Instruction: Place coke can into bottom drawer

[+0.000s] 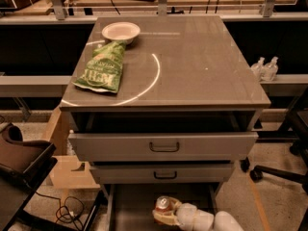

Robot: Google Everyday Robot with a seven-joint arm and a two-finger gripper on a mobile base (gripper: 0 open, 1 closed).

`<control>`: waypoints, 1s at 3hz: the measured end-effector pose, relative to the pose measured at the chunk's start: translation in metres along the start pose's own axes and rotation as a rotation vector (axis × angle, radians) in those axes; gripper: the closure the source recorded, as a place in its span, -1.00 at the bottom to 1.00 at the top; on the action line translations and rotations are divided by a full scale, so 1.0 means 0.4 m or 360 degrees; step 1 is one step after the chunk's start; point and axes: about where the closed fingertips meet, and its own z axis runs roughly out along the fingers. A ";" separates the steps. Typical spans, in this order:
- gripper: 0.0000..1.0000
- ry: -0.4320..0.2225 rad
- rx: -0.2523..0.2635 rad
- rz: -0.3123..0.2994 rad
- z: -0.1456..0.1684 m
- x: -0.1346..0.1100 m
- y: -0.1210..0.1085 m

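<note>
OK, the small red coke can with the silver top stands upright. Its long axis is roughly vertical and the silver lid faces up toward the camera. It sits inside the outline of the pulled-out bottom drawer, a wide shallow grey tray with a dark floor, right of centre and near the front. I can't tell whether the can's base touches the drawer floor.

The cream-coloured two-finger gripper comes in from the lower right on a white segmented arm. It is closed around the lower body of the can, with its fingers wrapping the can's front and right side, and there is no gap visible between the pads and the can. Nothing else is in its grasp.

Above it, the middle light grey drawer front with a dark handle is nearly flush. The top light grey drawer front is pulled out a little.

On the grey cabinet top:
- A round white bowl sits at the back left.
- A green chip bag lies flat just in front of the bowl, its upper end touching or nearly touching the bowl's rim.
- A curved white arc is just right of the bag.

Two clear pump bottles stand to the right of the cabinet. A brown seat is at the left edge.
</note>
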 end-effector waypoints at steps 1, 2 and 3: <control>1.00 0.0016 -0.0125 0.0002 0.094 0.073 0.011; 1.00 0.0060 -0.0221 -0.0011 0.167 0.132 0.011; 1.00 0.0110 -0.0270 -0.0022 0.224 0.184 0.003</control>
